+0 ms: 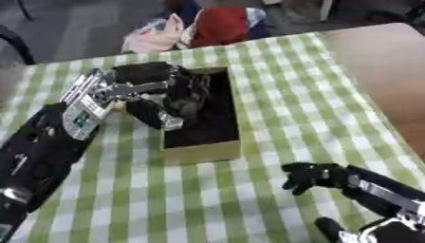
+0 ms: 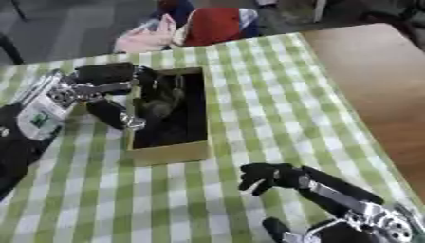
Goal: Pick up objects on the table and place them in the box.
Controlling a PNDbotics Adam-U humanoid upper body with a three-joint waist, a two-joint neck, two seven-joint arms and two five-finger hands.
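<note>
From the left the robot's left hand [image 1: 179, 90] reaches over the near-left wall of the box [image 1: 202, 151], its fingers [image 2: 158, 102] reaching nearly level above the dark interior; whether they pinch anything there I cannot tell. The box sits on the green-checked worktop [image 1: 274, 95], toward its far-left part. Lower right, the right hand [image 2: 267, 176] hovers just above the cloth, fingers spread open and holding nothing

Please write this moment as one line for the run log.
left hand: over box, fingers unclear | right hand: idle above checked tablecloth
</note>
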